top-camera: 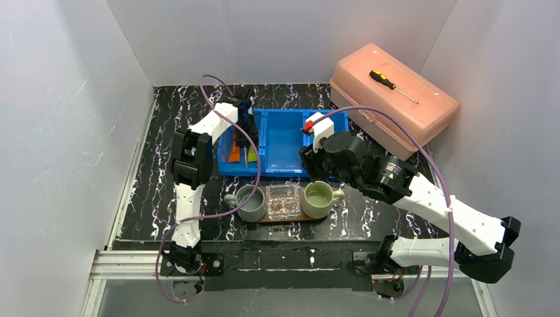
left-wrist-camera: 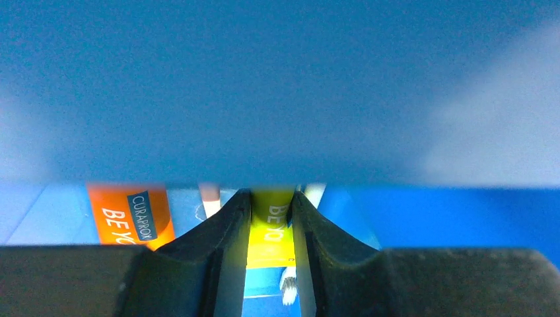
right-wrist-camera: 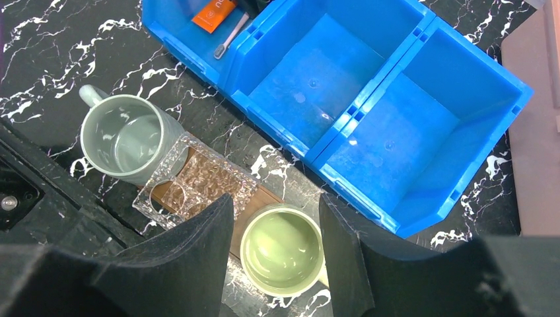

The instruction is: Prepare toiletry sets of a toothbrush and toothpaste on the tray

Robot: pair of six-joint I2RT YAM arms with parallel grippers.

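My left gripper [left-wrist-camera: 272,198] was down inside the left compartment of the blue three-compartment bin [right-wrist-camera: 370,132], and its jaws stood narrow, pressed to both sides of the green tube [left-wrist-camera: 271,221], which lay on the bin floor. The orange tube [left-wrist-camera: 132,218] lay just beside it to the left, with a thin whitish toothbrush [left-wrist-camera: 210,198] between the two tubes. A bristle head showed below the green tube, between my fingers [left-wrist-camera: 218,244], though I could not tell which brush it belonged to.

My right gripper [right-wrist-camera: 276,201] hung above the middle of the table with its jaws partly open and nothing between them. The pale green mug [right-wrist-camera: 280,254] stood directly beneath it on the right end of the brown wooden tray [right-wrist-camera: 249,210]. The grey mug [right-wrist-camera: 122,139] stood at the left end, handle turned outward. Between the mugs, the small clear plastic holder [right-wrist-camera: 198,181] lay on the tray, touching the grey mug. The tray sat just in front of the bin.

At the far right, a pink lidded box [top-camera: 394,99] carried a screwdriver [top-camera: 391,84] on its lid.
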